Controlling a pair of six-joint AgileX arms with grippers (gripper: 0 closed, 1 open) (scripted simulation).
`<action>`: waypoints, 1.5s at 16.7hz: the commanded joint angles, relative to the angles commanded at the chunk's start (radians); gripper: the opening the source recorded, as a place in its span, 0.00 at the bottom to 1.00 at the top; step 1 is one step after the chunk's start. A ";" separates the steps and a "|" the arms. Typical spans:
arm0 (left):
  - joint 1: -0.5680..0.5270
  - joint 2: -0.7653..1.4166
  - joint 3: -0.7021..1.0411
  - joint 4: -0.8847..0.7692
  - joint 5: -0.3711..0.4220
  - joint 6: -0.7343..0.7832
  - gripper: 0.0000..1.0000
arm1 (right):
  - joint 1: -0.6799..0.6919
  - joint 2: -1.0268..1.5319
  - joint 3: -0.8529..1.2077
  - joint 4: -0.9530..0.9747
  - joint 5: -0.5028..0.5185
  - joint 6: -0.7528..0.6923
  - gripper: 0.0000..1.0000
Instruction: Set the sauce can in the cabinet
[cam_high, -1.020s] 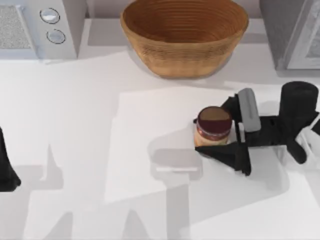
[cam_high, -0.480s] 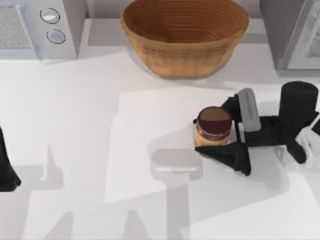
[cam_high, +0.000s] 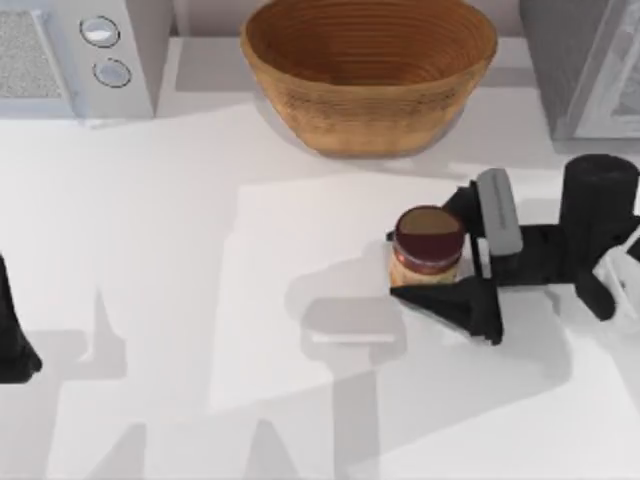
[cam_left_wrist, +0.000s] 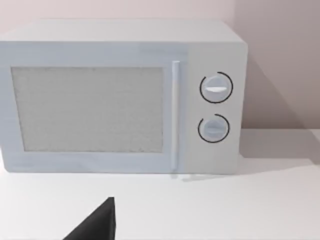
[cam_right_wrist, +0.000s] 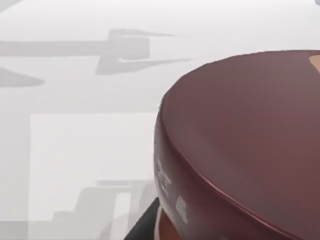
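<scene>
- right gripper (cam_high: 432, 268) is reaching in from the top view's right side, over the right half of the table (cam_high: 150, 230), with one dark finger lying on each side of the sauce can (cam_high: 428, 250).
- its fingers are clenched on the sauce can, the nearer finger (cam_high: 455, 302) pressing along the can's lower side and the farther one sitting by the grey wrist block behind it.
- sauce can is standing upright between those fingers, its maroon-brown round top facing up and its orange-yellow label showing below the rim.
- can is sitting in front of the woven basket (cam_high: 368, 72) and apart from it, just right of the table's middle.
- whether the can's base is touching the table i cannot tell.
- right wrist view is looking closely onto the can's maroon top (cam_right_wrist: 250, 150), with the white tabletop and grey shadows lying beyond it.
- cabinet (cam_high: 580, 65) is standing at the back right corner, well apart from the can, its pale white-framed door panel showing at the edge.
- left gripper (cam_high: 12, 335) is sitting parked at the left edge of the table; whether it is released or clenched i cannot tell.
- left wrist view is facing a pale microwave (cam_left_wrist: 120, 95) with two round knobs, which is standing at the back left corner.
</scene>
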 joint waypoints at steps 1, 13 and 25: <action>0.000 0.000 0.000 0.000 0.000 0.000 1.00 | 0.000 -0.031 0.001 -0.032 0.001 0.003 0.00; 0.000 0.000 0.000 0.000 0.000 0.000 1.00 | 0.002 -0.464 0.047 -0.506 -0.010 0.005 0.00; 0.000 0.000 0.000 0.000 0.000 0.000 1.00 | -0.034 -0.823 -0.133 -0.608 0.220 0.082 0.00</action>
